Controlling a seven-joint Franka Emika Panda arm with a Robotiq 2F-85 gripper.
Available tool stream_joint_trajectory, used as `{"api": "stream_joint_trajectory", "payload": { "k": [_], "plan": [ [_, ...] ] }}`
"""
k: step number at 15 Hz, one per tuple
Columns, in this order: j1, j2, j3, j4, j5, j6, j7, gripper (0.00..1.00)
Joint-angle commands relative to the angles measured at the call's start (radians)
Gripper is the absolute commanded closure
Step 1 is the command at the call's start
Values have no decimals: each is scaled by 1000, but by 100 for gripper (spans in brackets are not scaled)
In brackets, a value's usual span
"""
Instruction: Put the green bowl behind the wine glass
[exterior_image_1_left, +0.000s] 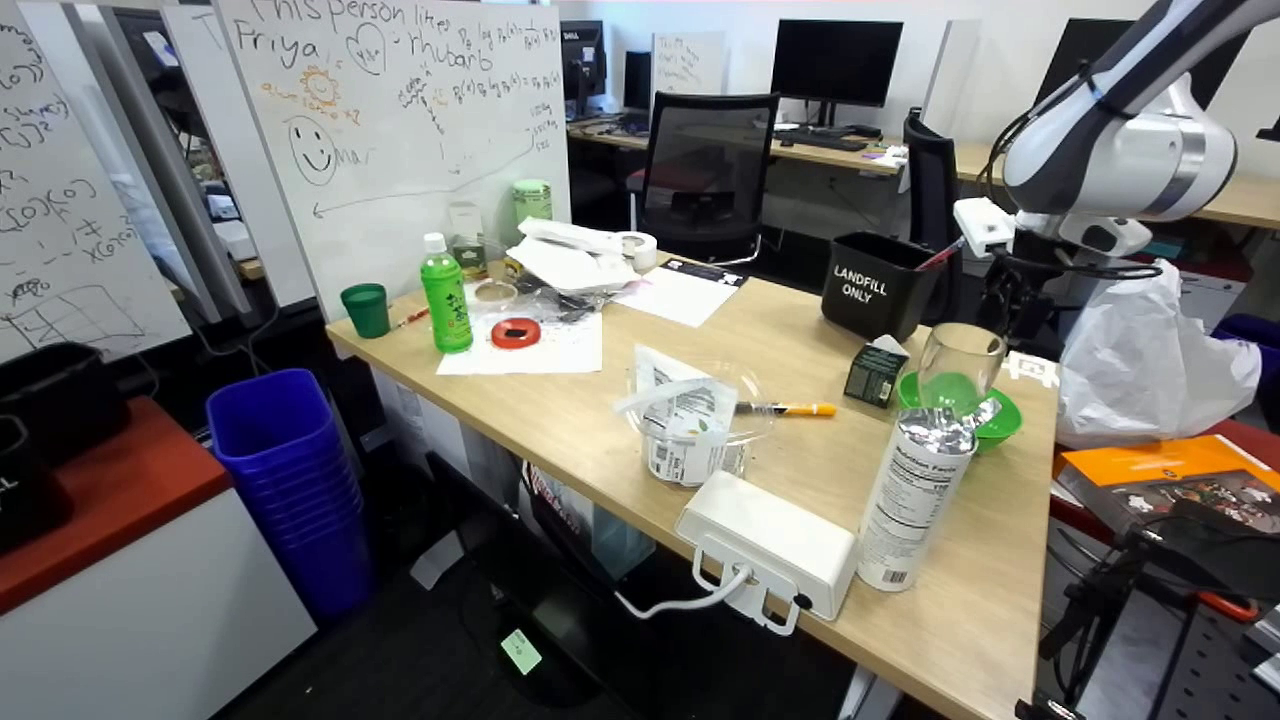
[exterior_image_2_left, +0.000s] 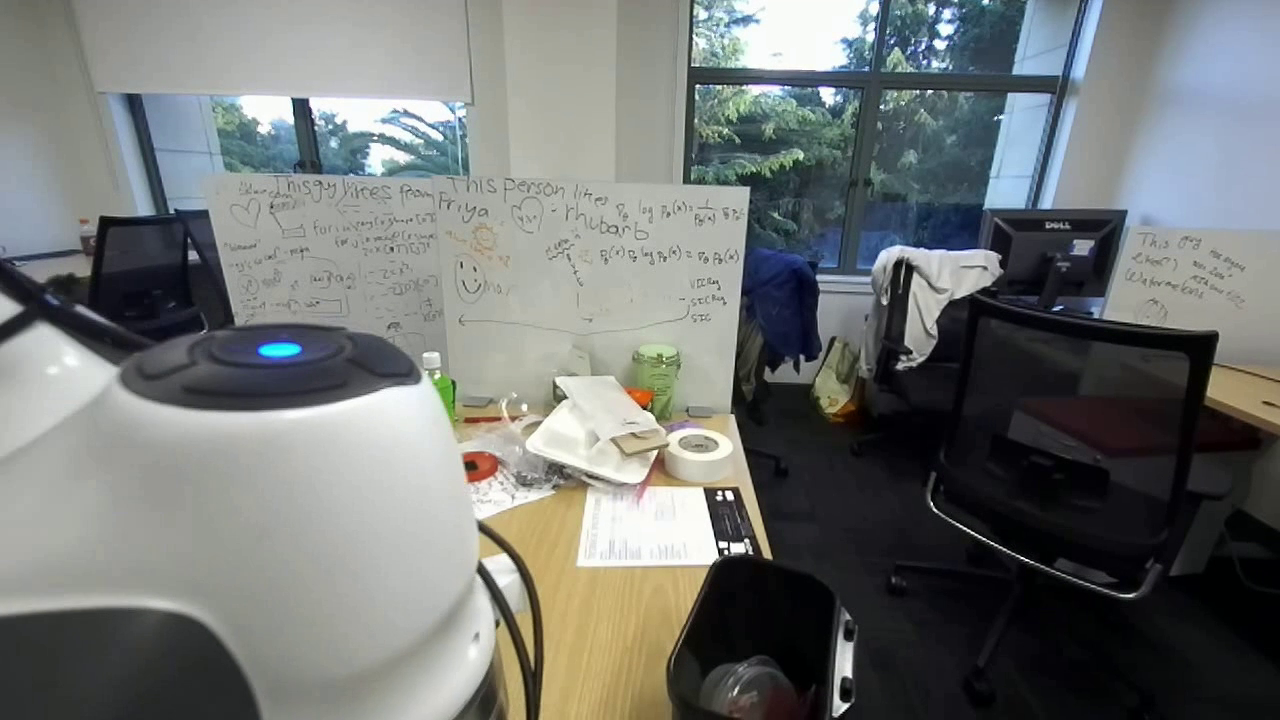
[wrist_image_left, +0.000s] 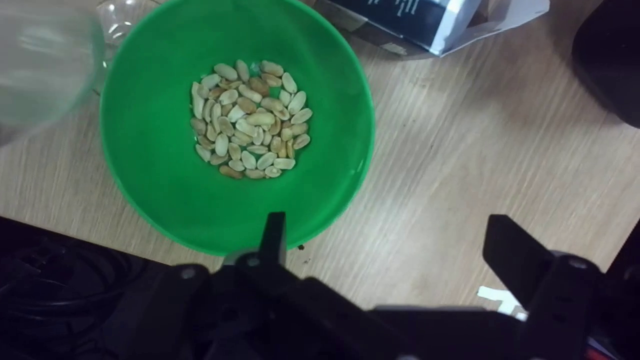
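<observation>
Green bowl (wrist_image_left: 155, 130) sat near table's (exterior_image_1_left: 1000, 560) robot-side edge, up-left of wide-spread, empty tool (wrist_image_left: 389, 227) in wrist view, so grasping probably meant shifting that way.

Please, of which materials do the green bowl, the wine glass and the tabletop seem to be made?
The green bowl: probably plastic, smooth and slightly glossy; one plain colour, with a small highlight near the rim.
The wine glass: glass or clear plastic, smooth; the bowl's green shows through.
The tabletop: wood or wood-look laminate, satin; fine grain lines show.
</observation>
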Motion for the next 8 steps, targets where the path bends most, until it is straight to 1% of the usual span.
{"api": "stream_joint_trajectory", "payload": {
  "k": [1, 4, 8],
  "plan": [
    [-6, 74, 6, 75, 71, -22, -6, 0],
    [-7, 143, 4, 125, 103, -38, 4, 0],
    [-21, 212, 19, 176, 143, -57, -10, 0]
  ]
}}
